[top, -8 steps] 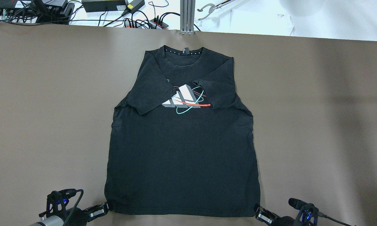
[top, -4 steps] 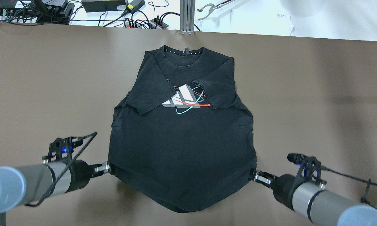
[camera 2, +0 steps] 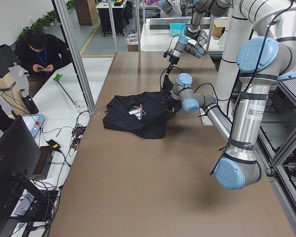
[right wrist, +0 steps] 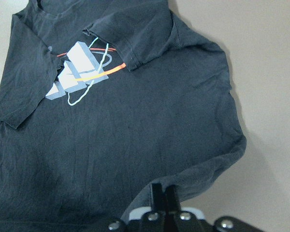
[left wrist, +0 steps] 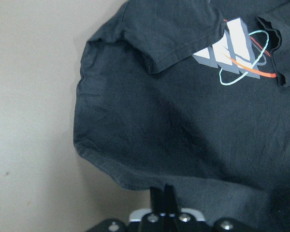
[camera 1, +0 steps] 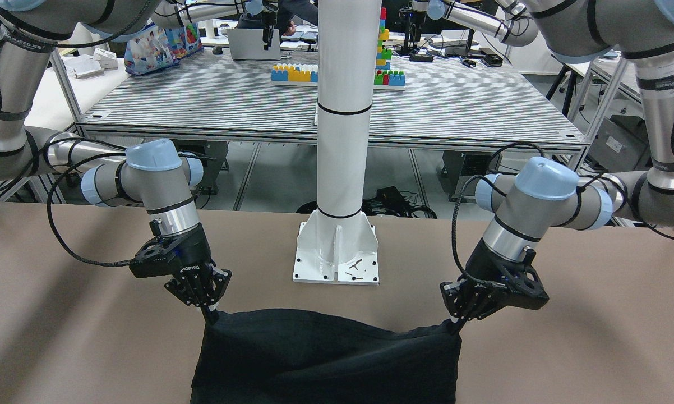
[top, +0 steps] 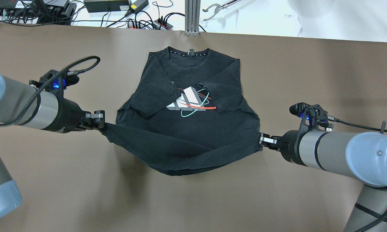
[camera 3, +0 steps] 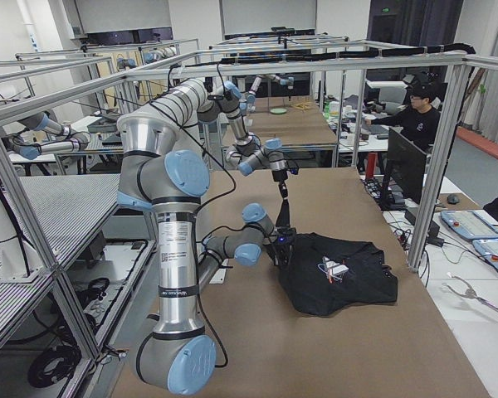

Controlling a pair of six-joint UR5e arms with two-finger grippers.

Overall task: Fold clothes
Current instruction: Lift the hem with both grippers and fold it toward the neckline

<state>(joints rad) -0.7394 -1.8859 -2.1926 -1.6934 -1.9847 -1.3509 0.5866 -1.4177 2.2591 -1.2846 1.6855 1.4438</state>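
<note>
My left gripper [top: 101,122] and right gripper [top: 261,140] each pinch a bottom corner of the black shirt [top: 187,138], hem held up over its middle, collar end flat on the brown table [top: 51,180].

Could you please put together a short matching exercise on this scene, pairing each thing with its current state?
Things:
1. left gripper
2. sleeves
3. collar
4. printed logo

States:
A. partly covered by fabric
B. lying flat at the far end
C. shut on a hem corner of the black T-shirt
D. folded in across the chest

Pairs: 1-C, 2-D, 3-B, 4-A.
</note>
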